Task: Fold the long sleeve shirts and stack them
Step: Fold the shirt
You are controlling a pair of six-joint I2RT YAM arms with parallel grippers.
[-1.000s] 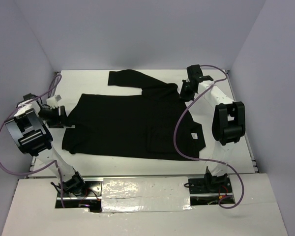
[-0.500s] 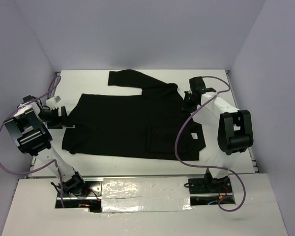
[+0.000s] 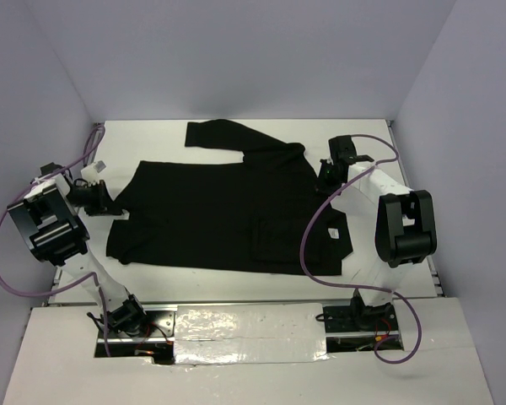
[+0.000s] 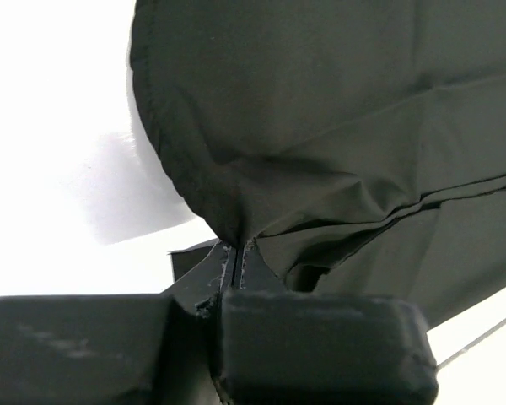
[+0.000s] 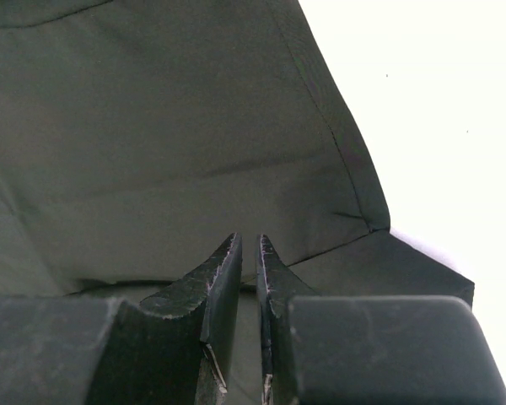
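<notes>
Black long sleeve shirt point(image 3: 228, 211) lies spread flat in the middle of the table point(image 3: 152, 139), with one sleeve folded across its far edge and a white tag point(image 3: 331, 233) near the right side. Left pincer point(image 4: 234, 253) is clamped on a pinch of the shirt's left edge, cloth bunching into it. Right pincer point(image 5: 249, 246) is over the right edge, jaws at a narrow slit; can't tell if it has cloth. Looks like straightening the left edge: let go with the left pincer soon, keep the cloth taut and low
</notes>
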